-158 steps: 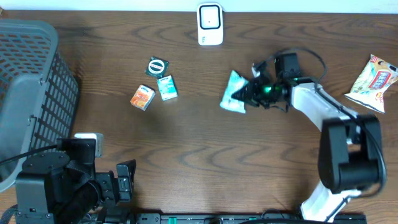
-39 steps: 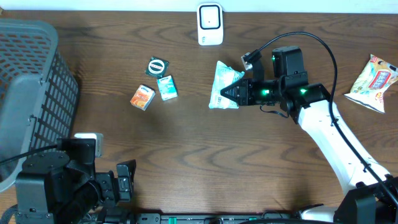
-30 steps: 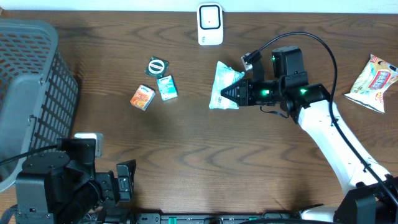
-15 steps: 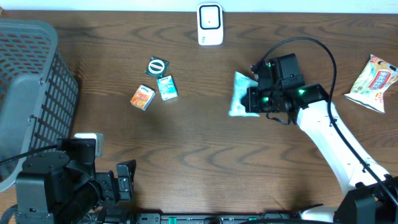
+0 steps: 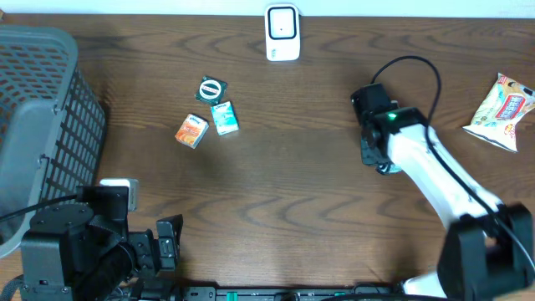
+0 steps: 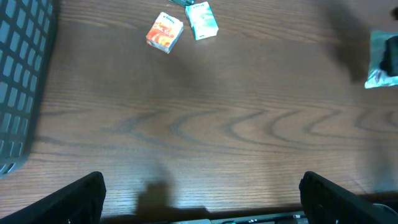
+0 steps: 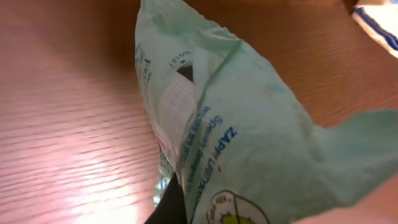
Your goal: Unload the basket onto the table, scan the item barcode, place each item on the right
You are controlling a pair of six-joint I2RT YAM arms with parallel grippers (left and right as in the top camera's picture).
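Overhead, surroundings: white scanner (image 5: 282,32) at 12 o'clock on the bench (image 5: 276,209); grey basket (image 5: 38,125) at 9 o'clock; snack bag (image 5: 501,111) at 2 o'clock.
Overhead, small items: round tin (image 5: 211,89), teal box (image 5: 224,118) and orange box (image 5: 191,131) clustered at 10 o'clock, close together.
Overhead, obstruction: the right arm (image 5: 422,163) and the right claw (image 5: 374,138) cover the task item; only a small bit of it shows here.
Overhead, left claw (image 5: 170,242): parked at 7 o'clock, well apart from all items.
Left wrist, claw state: both fingers spread to the frame's lower corners, fully open, holding nothing.
Left wrist, surroundings: orange box and teal box at 11 o'clock; basket wall at 9 o'clock.
Left wrist, task item: green pouch (image 6: 380,65) at 2 o'clock, at the frame edge, partly behind a dark blurred shape.
Right wrist, task item: the pouch fills the frame, rising from the claw at 6 o'clock toward 12 o'clock, printed face to the camera.
Right wrist, claw state: closed, pinching the pouch's lower edge; one dark finger shows.
Right wrist, surroundings: bench behind; the snack bag's corner at 1 o'clock.
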